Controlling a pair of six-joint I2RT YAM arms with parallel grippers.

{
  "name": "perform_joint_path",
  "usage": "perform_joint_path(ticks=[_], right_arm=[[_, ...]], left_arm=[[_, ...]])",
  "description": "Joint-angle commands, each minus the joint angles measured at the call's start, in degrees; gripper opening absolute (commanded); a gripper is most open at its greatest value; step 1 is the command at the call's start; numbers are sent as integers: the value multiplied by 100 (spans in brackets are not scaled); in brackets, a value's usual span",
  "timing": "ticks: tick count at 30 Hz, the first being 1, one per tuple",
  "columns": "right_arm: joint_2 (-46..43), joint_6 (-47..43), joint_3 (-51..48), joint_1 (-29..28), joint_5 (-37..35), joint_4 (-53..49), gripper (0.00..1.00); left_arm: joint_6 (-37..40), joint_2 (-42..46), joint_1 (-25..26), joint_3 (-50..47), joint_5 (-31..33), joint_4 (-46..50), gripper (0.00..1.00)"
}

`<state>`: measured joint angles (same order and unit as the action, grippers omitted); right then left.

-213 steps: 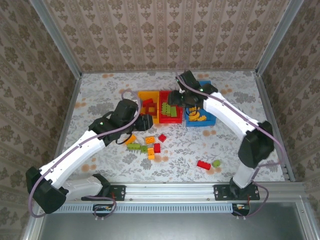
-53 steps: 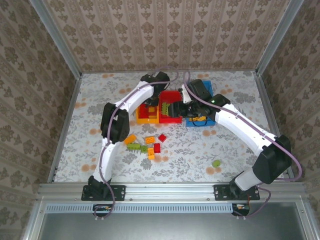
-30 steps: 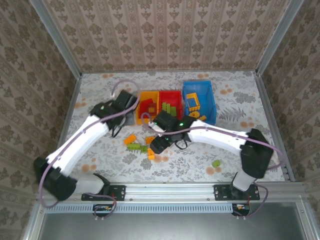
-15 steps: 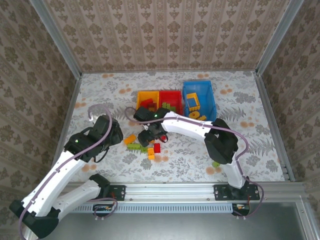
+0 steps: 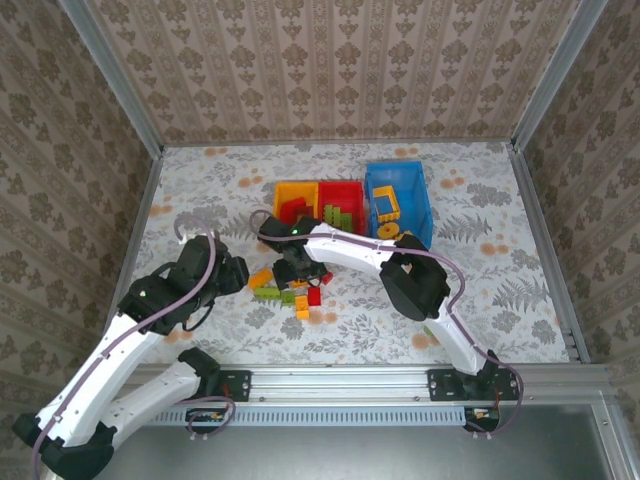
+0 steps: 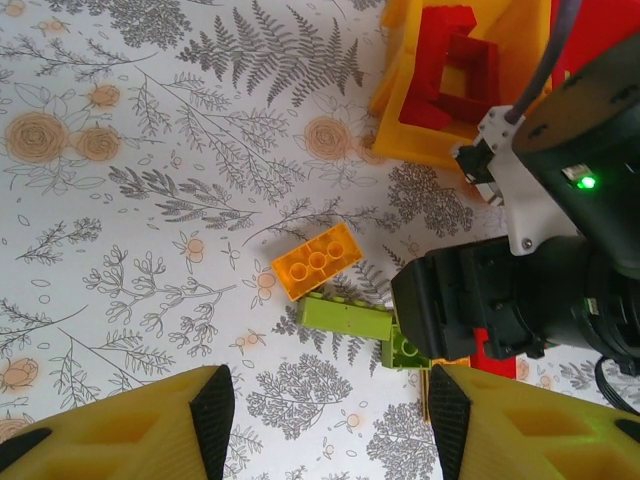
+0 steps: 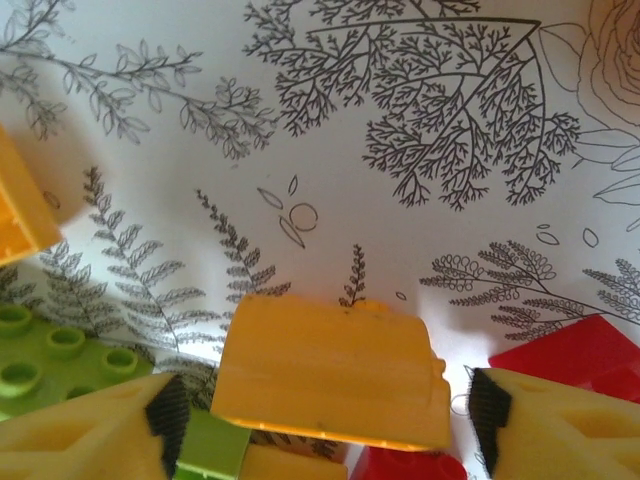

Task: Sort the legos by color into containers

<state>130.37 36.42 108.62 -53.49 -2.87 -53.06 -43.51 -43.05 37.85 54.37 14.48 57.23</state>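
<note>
**Top view.** Three containers in a row toward the far edge of the tabletop, side by side: yellow-orange bin (image 5: 290, 184) at left, red bin (image 5: 345, 185) in the middle, larger blue bin (image 5: 425, 210) at right. Red frames (image 6: 455, 65) inside the yellow-orange bin, green bricks inside the red bin, yellow-orange pieces inside the blue bin. Loose legos (image 5: 302, 305) in a small cluster near the middle of the tabletop, just on the near side of the bins.

**Right gripper** (image 5: 297, 268). Down among the loose cluster, fingers spread. Yellow-orange brick (image 7: 335, 370) flat on the tabletop, directly between the two pads. Narrow gap on either side of it, so seemingly straddled rather than clamped. Lime green studded brick (image 7: 60, 360) just beside the left pad, red brick (image 7: 570, 350) just beside the right pad.

**Left gripper** (image 6: 325, 400). On the left-edge side of the cluster, raised above the tabletop, fingers wide apart with nothing between them. Ahead of the fingertips: studded orange brick (image 6: 318, 260), then a long lime green brick (image 6: 345, 318) just beside it, both apart from the fingers.
</note>
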Motion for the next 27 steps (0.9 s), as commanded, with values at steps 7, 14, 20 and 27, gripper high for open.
perform_joint_path(ticks=[7,14,20,27], right_arm=[[196,383,210,73,-83,-148,54],[-551,60,36,63,-632,-62,38],[-1849,-152,-767,319,-1248,-163,38],[-3681,-290,-2559,1606,-1360,70,38]], left_arm=[[414,46,21,64,-248,-3,57],[691,-159,54,63,-903,-727,57],[1038,-928,565,435,-1196,-1745,56],[1515,-2465,1460,1348,-1077,-2452,57]])
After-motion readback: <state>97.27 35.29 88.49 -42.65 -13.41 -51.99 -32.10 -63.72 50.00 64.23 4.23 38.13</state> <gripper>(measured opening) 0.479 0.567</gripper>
